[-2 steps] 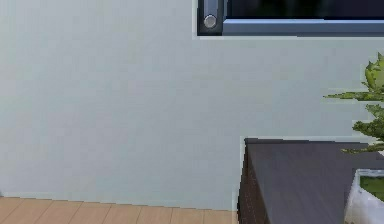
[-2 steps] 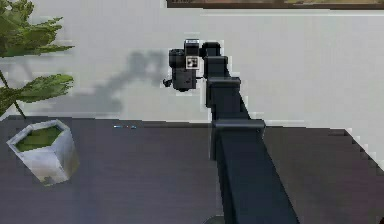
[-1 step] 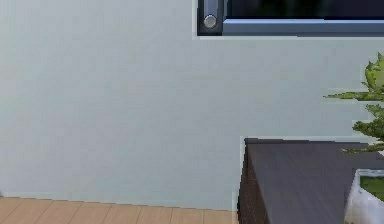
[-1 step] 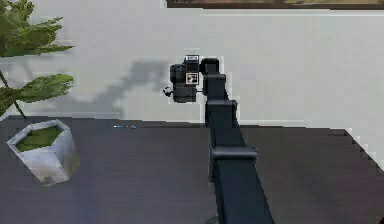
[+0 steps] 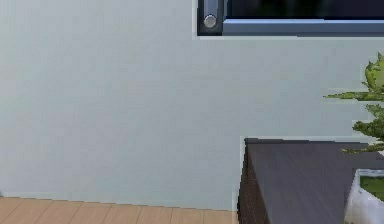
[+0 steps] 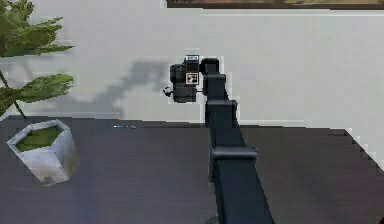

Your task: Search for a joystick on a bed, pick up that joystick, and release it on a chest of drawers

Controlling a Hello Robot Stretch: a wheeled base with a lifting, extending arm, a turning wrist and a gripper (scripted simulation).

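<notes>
My arm reaches out over the dark wooden top (image 6: 120, 165) of a low dark piece of furniture. The gripper (image 6: 172, 88) shows at the arm's far end, above that top and in front of the pale wall. Two white marker squares stand just right of the gripper's dark body. A small dark and pale blob sits at the gripper's left end, and I cannot tell whether it holds anything. The same dark furniture (image 5: 310, 175) stands at the forward view's lower right, against the wall.
A leafy plant in a white angular pot (image 6: 42, 150) stands on the dark top at the arm side view's left and again at the forward view's right edge (image 5: 365, 195). A dark-framed window (image 5: 290, 20) is set high in the wall. Wooden floor (image 5: 100, 212) runs below.
</notes>
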